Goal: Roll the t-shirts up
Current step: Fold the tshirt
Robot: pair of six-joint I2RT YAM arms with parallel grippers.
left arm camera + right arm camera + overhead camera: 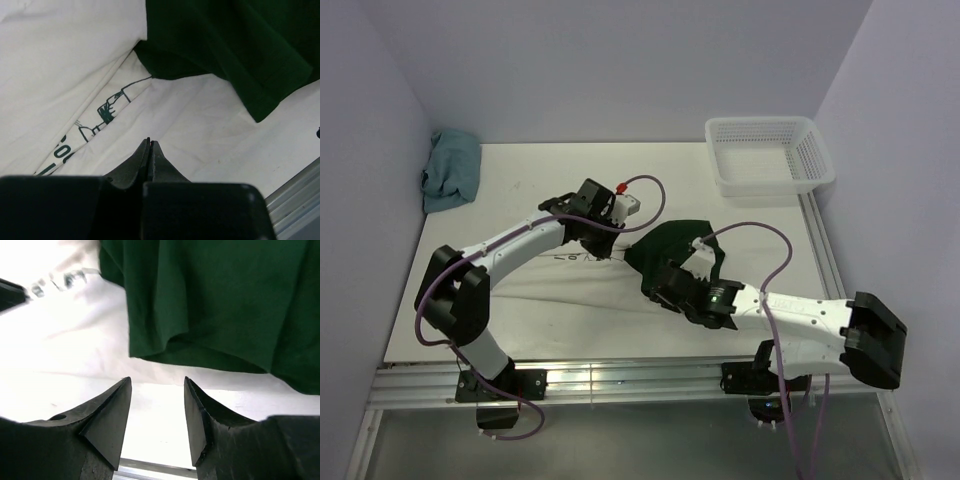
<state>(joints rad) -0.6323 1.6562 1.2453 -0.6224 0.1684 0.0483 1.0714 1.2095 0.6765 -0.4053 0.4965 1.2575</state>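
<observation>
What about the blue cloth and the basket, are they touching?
Apart: top view shows teal cloth far left, white mesh basket far right, table surface between.

The only lettering is on the cream t-shirt (60, 60): a dark green print (107, 107) below and left of the dark green sleeve (225, 45). It has a line drawing and bold round letters, perhaps "OO", cut off by a fold. No whole word can be read.

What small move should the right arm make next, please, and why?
Probably ease the right gripper forward and down onto the hem of the dark green sleeve, ready to pinch it. Its jaws stand open and empty, and that hem lies loose just ahead of them.
</observation>
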